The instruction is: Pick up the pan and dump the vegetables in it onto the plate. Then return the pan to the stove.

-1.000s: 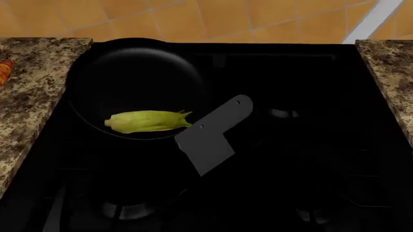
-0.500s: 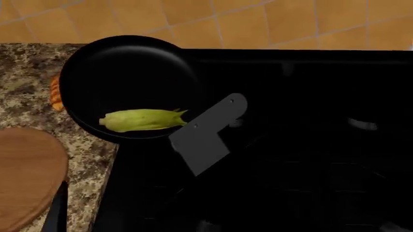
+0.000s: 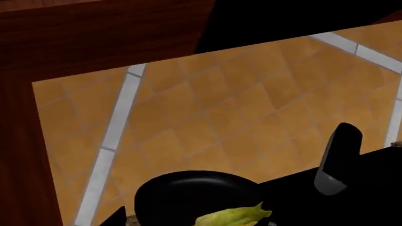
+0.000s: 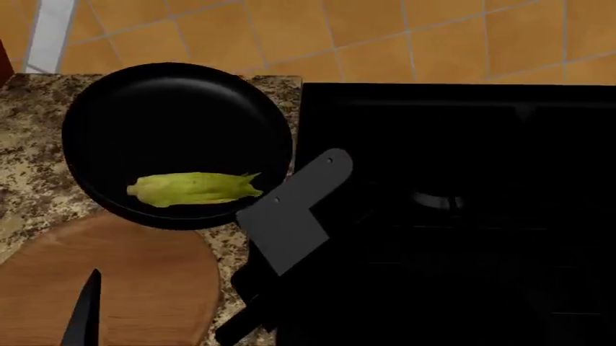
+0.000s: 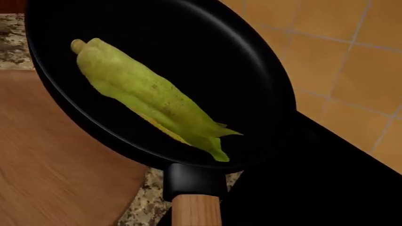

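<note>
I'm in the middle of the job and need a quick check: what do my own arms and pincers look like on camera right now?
Only parts of them show. The right arm has a flat dark grey panel, shaped like a cleaver, with a rounded end and two small rivet dots. There is black housing below it. The left arm shows one slim black finger with a pointed tip. No cables or markings are visible.

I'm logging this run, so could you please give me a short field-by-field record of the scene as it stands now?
pan: black, held level off the stove, above the counter and the plate's edge
corn: lying inside the pan, near its rim
plate: brown wood, bare, partly under the pan
stove: black cooktop, nothing on it in view
counter: speckled granite beside the stove
right gripper: partly visible beside the pan; its wrist camera looks along the pan handle
task stage: corn not yet dumped
</note>
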Robot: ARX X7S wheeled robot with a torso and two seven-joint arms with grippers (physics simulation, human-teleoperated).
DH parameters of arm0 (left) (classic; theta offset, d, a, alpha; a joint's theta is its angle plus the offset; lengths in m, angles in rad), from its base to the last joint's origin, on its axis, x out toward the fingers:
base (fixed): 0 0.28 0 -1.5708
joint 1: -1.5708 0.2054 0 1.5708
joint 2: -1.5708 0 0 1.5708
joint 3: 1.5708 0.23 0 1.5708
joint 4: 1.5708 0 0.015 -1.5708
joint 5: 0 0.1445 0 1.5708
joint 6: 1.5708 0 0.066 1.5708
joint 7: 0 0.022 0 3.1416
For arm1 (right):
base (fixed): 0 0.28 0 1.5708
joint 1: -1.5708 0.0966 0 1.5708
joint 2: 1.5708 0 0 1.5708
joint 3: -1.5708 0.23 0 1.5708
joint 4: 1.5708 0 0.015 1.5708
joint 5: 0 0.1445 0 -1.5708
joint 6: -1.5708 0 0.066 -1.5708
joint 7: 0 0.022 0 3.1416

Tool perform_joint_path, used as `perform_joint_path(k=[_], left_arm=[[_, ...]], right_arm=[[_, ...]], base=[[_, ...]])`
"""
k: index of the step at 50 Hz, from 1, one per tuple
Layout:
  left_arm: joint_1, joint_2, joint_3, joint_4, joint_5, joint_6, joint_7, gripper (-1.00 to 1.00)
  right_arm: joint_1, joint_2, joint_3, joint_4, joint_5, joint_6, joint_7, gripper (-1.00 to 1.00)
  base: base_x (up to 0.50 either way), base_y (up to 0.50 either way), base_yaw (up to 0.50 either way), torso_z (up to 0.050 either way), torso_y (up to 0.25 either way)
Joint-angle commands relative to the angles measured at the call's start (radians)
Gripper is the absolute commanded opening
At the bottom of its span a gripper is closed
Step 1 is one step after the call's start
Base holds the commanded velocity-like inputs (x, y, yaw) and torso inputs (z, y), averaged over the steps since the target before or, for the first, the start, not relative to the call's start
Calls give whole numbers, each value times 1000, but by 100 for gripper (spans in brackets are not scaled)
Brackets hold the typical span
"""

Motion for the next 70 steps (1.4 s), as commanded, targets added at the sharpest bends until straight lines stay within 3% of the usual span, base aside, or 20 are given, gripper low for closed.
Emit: perform_joint_path(k=[1, 5, 14, 27, 35, 52, 57, 63, 70], left_arm=[[-93, -2, 122, 1, 2, 27, -33, 100], [-122, -2, 163, 1, 8, 36, -44, 100], [-356, 31, 479, 3, 30, 111, -132, 100], [-498, 23, 678, 3, 65, 203, -199, 100], [-542, 28, 763, -2, 94, 243, -232, 100], [-556, 59, 820, 1, 123, 265, -259, 100], [-592, 79, 887, 2, 144, 282, -292, 100], [-720, 137, 1049, 3, 164, 327, -382, 100], [-771, 143, 1104, 3, 172, 358, -396, 100]], right_arm=[[29, 12, -6, -41, -98, -49, -30, -100], [42, 30, -63, -58, -155, -53, 14, -100], [116, 35, -173, -10, -259, -103, 79, -100], [124, 11, -345, 135, -369, -225, 151, -100], [136, 11, -461, 165, -498, -277, 243, -100], [164, 28, -519, 142, -638, -340, 377, -100], [170, 20, -519, 213, -638, -375, 401, -100], [177, 11, -534, 265, -650, -386, 416, -100], [199, 6, -586, 281, -707, -377, 430, -100]], base=[[0, 0, 0, 0, 10], [0, 0, 0, 3, 3], [0, 0, 0, 0, 2], [0, 0, 0, 1, 2], [0, 0, 0, 1, 3], [0, 0, 0, 1, 2], [0, 0, 0, 0, 2], [0, 0, 0, 0, 3], [0, 0, 0, 1, 3]])
